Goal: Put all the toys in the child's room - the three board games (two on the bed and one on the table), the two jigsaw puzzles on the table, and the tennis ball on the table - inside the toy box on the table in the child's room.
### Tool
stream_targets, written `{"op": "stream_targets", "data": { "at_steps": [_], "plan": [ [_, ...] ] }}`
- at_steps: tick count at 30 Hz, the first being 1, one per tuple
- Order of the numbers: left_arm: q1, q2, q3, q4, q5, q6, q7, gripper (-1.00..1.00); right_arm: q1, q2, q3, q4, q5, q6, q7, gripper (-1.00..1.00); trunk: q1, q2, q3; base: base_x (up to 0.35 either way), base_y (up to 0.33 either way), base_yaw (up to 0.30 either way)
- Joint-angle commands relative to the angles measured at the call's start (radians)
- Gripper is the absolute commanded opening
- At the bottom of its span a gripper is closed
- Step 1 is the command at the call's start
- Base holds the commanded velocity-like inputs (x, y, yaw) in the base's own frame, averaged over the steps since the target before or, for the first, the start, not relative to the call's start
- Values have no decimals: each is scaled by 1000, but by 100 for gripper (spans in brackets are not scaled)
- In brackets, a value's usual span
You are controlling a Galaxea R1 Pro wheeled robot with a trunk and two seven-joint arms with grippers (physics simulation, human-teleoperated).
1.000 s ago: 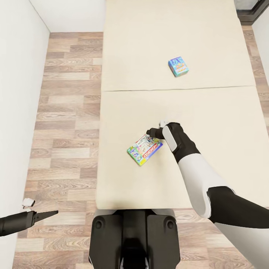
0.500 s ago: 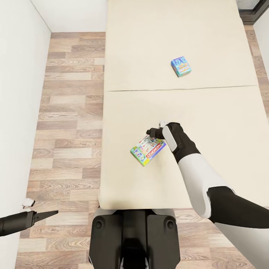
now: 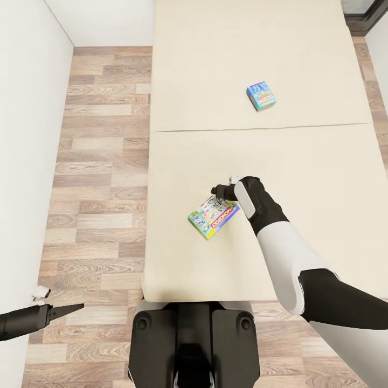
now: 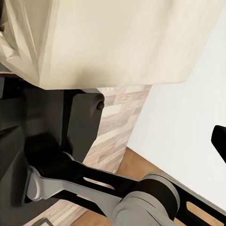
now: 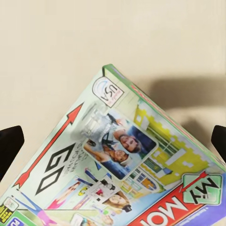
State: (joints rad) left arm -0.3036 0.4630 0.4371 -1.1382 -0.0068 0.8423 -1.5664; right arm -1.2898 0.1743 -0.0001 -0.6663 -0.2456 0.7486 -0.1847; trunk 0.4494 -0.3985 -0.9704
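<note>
Flat colourful cartoon-printed board game (image 3: 213,216) on the plain beige mattress of the bed (image 3: 323,156), under the right gripper (image 3: 218,191).
Left gripper (image 3: 67,309) hangs spread open over wood floor. The view sidestepped a second ago, then settled; right fingers (image 5: 10,143) spread, gripping nothing. Second small blue game (image 3: 261,96) lies farther; no toy box here.

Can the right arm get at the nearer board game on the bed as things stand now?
Probably yes: the right gripper hangs open right over the nearer board game on the bed, fingertips apart at the right wrist view's edges, nothing between.
</note>
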Motion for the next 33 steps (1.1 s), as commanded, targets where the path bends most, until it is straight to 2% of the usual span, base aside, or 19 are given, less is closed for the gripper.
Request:
{"op": "stream_targets", "data": {
  "at_steps": [1,6,9,14,33],
  "plan": [
    [0,0,0,0,-1,11,-4,100,0,0,0,-1,-11,3,-9,100,1,-2,-1,0,0,0],
    [0,0,0,0,-1,12,-4,100,0,0,0,-1,-11,3,4,100,1,-2,-1,0,30,0],
    [0,-1,-1,0,0,11,-4,100,1,0,0,-1,-11,3,44,100,1,-2,-1,0,24,0],
    [0,-1,-2,0,-1,11,-4,100,1,0,0,-1,-11,2,68,100,1,-2,-1,0,7,0],
    [0,-1,-2,-1,-1,11,-4,100,0,0,2,-1,-7,1,73,100,1,-2,-1,0,0,0]
  ]
}}
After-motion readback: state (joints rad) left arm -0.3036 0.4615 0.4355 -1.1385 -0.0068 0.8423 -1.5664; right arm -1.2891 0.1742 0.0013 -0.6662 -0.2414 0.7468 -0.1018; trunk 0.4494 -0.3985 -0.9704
